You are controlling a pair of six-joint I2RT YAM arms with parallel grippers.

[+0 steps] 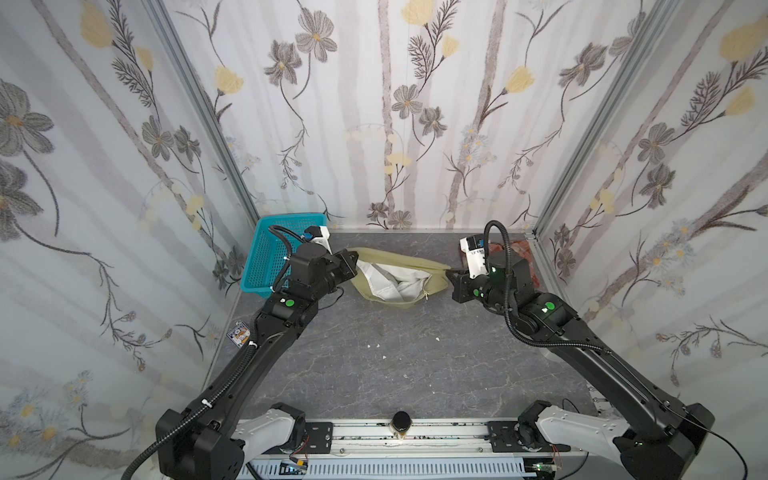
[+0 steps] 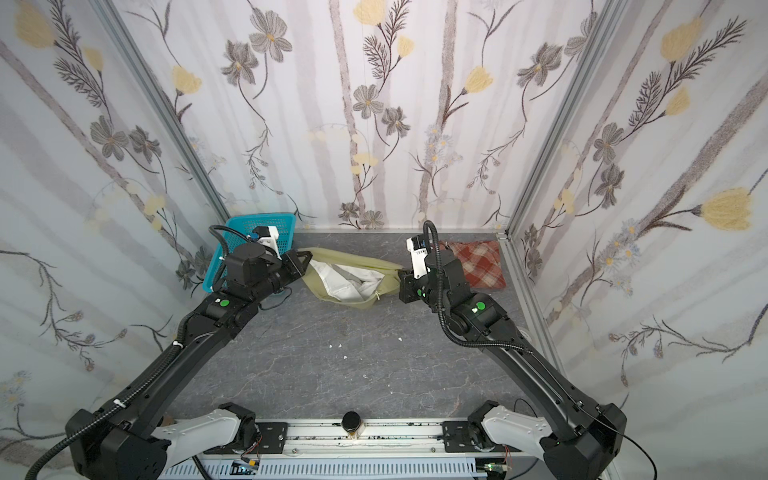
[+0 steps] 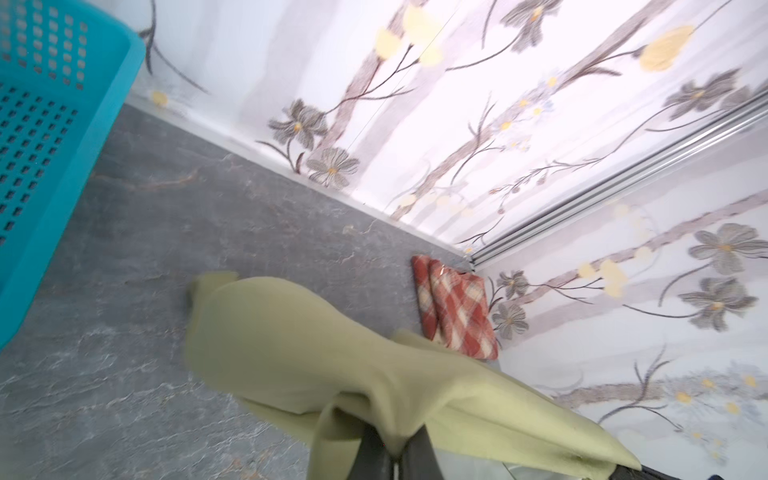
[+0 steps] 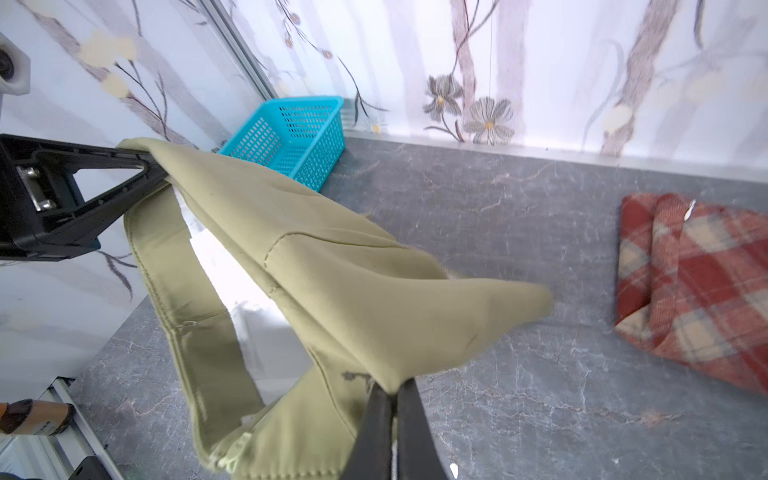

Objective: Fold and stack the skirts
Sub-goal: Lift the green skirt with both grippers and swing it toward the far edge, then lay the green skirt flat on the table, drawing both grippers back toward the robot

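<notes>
The olive-green skirt (image 1: 409,258) hangs stretched between the two grippers over the far half of the table (image 1: 415,365), about midway between its left and right edges. The waist opening gapes toward the camera in both top views, showing the white lining (image 1: 390,279) inside. The cloth sags in the middle. I cannot tell whether its lowest fold touches the table.

The left gripper (image 1: 354,255) is clamped on the skirt's left end. In the left wrist view its two dark fingers (image 3: 370,453) sit pressed together with a pinch of olive cloth (image 3: 291,332) between them. The right gripper (image 1: 451,272) is likewise clamped on the skirt's right end. In the right wrist view its jaws meet on a bunched corner of the cloth (image 4: 332,270), and the left gripper (image 4: 156,168) shows across from it, holding the opposite end.

The plaid skirt (image 2: 478,262), rust-red and cream, lies folded flat on the table in the far right corner, close to the wall and apart from the olive one. In one top view the right arm hides most of it.

A turquoise mesh basket (image 1: 266,259) stands in the far left corner of the table, just behind the left arm's wrist and close to the side wall. A few small white scraps (image 1: 374,345) lie on the bare table near its centre.
</notes>
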